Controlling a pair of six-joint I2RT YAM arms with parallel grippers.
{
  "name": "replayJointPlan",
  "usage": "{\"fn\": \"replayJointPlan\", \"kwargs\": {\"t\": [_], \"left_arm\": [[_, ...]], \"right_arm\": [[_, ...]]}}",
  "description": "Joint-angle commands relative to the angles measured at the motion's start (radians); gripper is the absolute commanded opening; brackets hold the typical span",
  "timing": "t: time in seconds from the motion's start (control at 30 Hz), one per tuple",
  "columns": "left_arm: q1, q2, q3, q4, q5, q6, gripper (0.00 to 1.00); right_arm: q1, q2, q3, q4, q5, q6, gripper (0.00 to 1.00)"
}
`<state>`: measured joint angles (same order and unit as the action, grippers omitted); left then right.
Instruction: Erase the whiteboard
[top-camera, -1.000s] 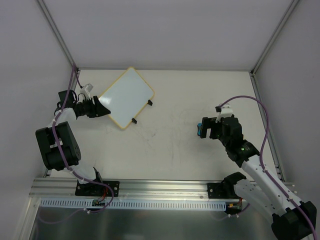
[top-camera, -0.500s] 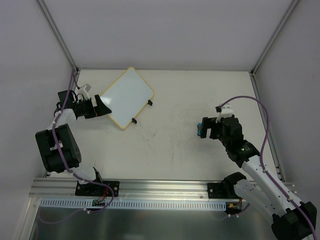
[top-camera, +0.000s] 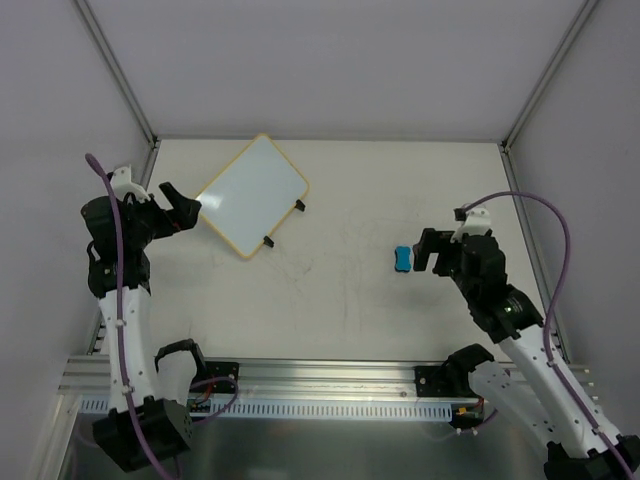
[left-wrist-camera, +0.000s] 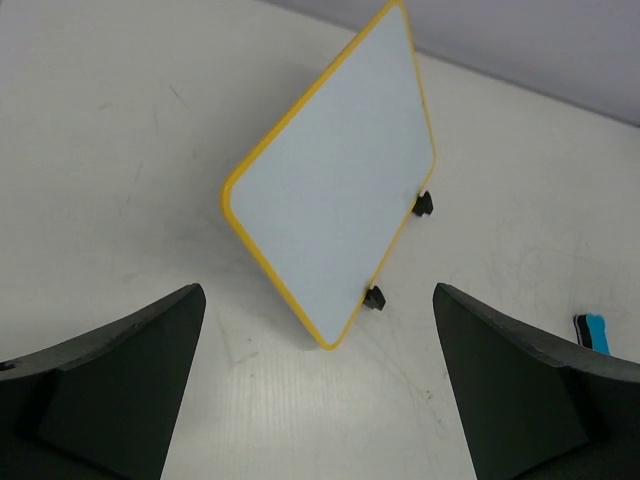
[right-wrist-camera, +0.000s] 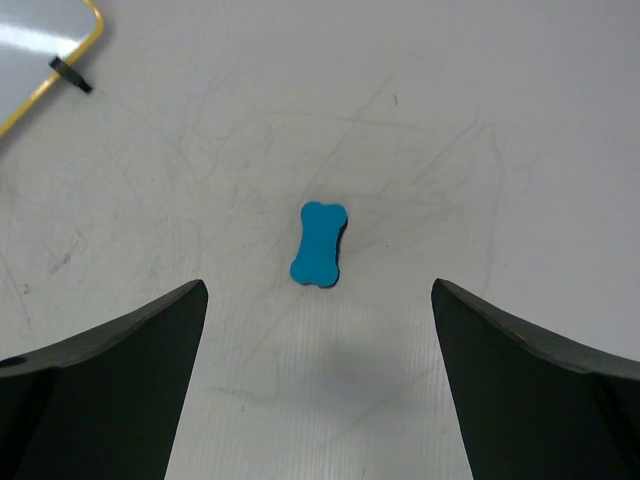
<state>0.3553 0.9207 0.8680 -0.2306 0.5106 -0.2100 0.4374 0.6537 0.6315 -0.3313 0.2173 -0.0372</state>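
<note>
The whiteboard stands tilted on the table in the far left part, turned diagonally. Its white face is clean, and its two black tabs point toward the table's middle. The left gripper hangs just beside the board's left corner, fingers spread wide and empty. Well to the right lies a blue eraser, just ahead of the right gripper, whose fingers are also spread wide, holding nothing.
</note>
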Motion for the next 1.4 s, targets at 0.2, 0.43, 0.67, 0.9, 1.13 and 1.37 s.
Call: {"fn": "replayJointPlan", "kwargs": {"t": [0.2,0.43,0.67,0.9,1.13,1.37], "left_arm": [[-0.096,-0.230,0.164,-0.307,-0.148,0.015,0.99],[-0.231,-0.292,0.369,-0.501,-0.250,0.078,0.99],[-0.285,-0.333,0.531,-0.614,-0.310,0.089,0.99],[-0.332,-0.407,0.571,-0.661,-0.402,0.115,0.99],[-0.351,-0.433,0.583,-0.674,-0.435,0.127,0.99],[-0.351,-0.433,0.563,-0.674,-0.468,0.135,0.99]], "right_arm": [[0.000,-0.230,0.287,-0.207,0.255,-0.076,0.99],[0.000,-0.362,0.343,-0.213,0.307,-0.185,0.99],[-0.002,-0.408,0.358,-0.195,0.271,-0.240,0.99],[0.000,-0.421,0.359,-0.184,0.248,-0.277,0.99],[0.000,-0.414,0.323,-0.129,0.205,-0.268,0.99],[0.000,-0.436,0.274,-0.064,0.172,-0.286,0.99]]}}
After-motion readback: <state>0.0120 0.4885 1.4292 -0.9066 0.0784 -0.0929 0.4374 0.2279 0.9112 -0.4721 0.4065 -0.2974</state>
